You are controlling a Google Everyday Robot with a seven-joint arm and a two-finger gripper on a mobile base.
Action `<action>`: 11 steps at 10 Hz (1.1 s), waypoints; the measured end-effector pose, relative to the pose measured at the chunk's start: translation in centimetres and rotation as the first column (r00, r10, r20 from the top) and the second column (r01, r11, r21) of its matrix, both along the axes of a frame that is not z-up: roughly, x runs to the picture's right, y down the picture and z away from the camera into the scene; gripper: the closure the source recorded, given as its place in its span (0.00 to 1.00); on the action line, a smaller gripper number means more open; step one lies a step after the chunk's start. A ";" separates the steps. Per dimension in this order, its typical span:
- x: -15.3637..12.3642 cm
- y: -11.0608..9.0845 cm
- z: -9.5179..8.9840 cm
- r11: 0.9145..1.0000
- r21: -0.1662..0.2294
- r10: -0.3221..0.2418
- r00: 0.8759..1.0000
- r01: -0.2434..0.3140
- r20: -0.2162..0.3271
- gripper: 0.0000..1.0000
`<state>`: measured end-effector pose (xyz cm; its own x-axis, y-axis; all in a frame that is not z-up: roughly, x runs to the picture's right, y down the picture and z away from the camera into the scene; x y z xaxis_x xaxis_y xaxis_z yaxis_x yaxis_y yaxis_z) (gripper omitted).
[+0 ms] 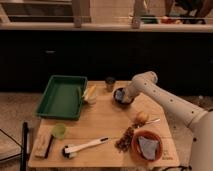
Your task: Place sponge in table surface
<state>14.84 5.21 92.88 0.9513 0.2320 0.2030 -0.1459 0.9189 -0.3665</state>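
My gripper (121, 96) is at the end of the white arm that reaches in from the right. It sits low over the back middle of the pale wooden table surface (107, 120). A small grey-blue sponge (120, 93) shows in a dark bowl at its fingers, and the gripper is closing on it.
A green tray (62, 97) lies at the back left, with a cup of yellow utensils (90, 94) beside it. A dark cup (110, 82) stands behind the gripper. An orange bowl (136, 150) holding a grey-blue piece, a round fruit (142, 118), a white brush (85, 147), a green cup (59, 131) and a tan block (44, 144) lie along the front.
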 end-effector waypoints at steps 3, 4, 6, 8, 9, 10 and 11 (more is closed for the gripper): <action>0.0 -1.2 -1.3 1.000 0.004 -0.030 0.999 0.029 0.020 0.96; -0.1 -1.9 -2.1 0.999 0.008 -0.041 0.999 0.040 0.032 0.96; -0.5 -2.9 -3.6 0.998 0.011 -0.065 0.996 0.065 0.067 0.96; -1.3 -3.6 -5.4 0.994 0.012 -0.112 0.987 0.111 0.112 0.96; -2.1 -4.0 -6.5 0.987 0.018 -0.158 0.976 0.157 0.147 0.96; -2.9 -4.4 -7.7 0.979 0.027 -0.201 0.963 0.200 0.179 0.96; -3.7 -4.6 -8.7 0.968 0.039 -0.249 0.944 0.246 0.216 0.96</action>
<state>11.19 0.56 84.14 0.9108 -0.0089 0.4127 0.1690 0.9201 -0.3532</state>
